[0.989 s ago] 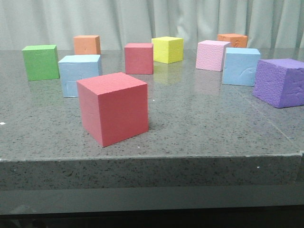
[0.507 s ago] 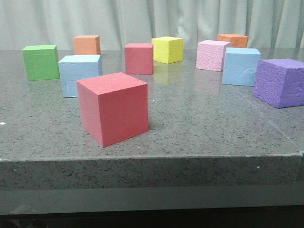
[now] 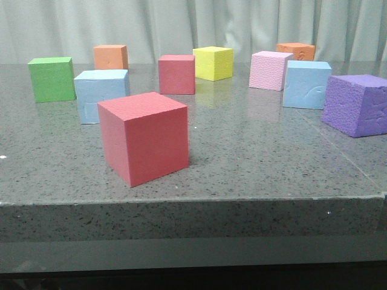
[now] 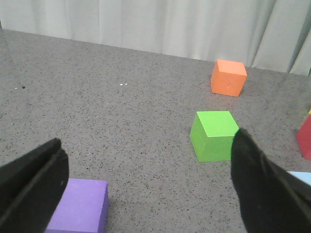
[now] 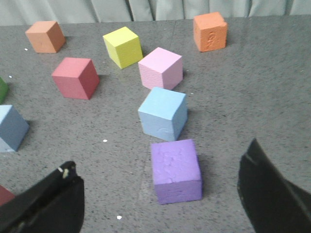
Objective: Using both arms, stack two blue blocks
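Matt foam blue blocks [image 3: 101, 95] – glossy speckled stone table [image 3: 254, 163]

Your left gripper [image 4: 148, 194] hangs wide open over the table [image 4: 121, 126], with purple cube [image 4: 80, 206], green cube [image 4: 215, 136] and orange cube [image 4: 228, 77] ahead

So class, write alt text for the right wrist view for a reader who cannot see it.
An open black gripper hangs above a grey table scattered with foam cubes. Between its fingers sits a purple cube, with a light blue cube just beyond it.
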`<state>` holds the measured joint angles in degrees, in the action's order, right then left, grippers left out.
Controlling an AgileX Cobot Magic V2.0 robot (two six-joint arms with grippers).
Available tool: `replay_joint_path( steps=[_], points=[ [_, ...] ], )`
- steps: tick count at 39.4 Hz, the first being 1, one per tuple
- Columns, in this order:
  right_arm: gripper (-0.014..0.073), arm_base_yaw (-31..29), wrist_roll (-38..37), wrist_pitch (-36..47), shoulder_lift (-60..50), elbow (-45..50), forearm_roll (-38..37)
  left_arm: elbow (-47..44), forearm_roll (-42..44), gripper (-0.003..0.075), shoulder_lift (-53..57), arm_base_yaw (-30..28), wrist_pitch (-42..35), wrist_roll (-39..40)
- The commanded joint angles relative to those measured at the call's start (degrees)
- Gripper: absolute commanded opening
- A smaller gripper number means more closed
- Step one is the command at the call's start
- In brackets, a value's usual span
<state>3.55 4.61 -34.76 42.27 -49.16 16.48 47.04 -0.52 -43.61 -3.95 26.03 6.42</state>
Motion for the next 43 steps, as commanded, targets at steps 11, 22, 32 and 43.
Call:
replay_joint_path(
  steps=[11,22,32,43],
  points=[
    [0.0645,-0.1,3.6,5.4,13.4,-8.2,3.7,2.2,-0.4,0.0617,0.0,-0.1,-5.2,0.1],
    [0.0645,0.2,1.4,-4.1,30.1,-24.7,3.6,2.2,-0.4,0.0617,0.0,-0.1,-5.2,0.1],
    [0.0645,6.5,-14.9,-12.9,45.9,-41.2,-16.5,2.2,-0.4,0.0617,0.0,-0.1,-5.2,0.1],
    [0.0645,9.3,-30.7,-20.6,59.7,-53.7,-21.5,2.2,-0.3,0.0617,0.0,-0.1,-5.2,0.1]
  ],
)
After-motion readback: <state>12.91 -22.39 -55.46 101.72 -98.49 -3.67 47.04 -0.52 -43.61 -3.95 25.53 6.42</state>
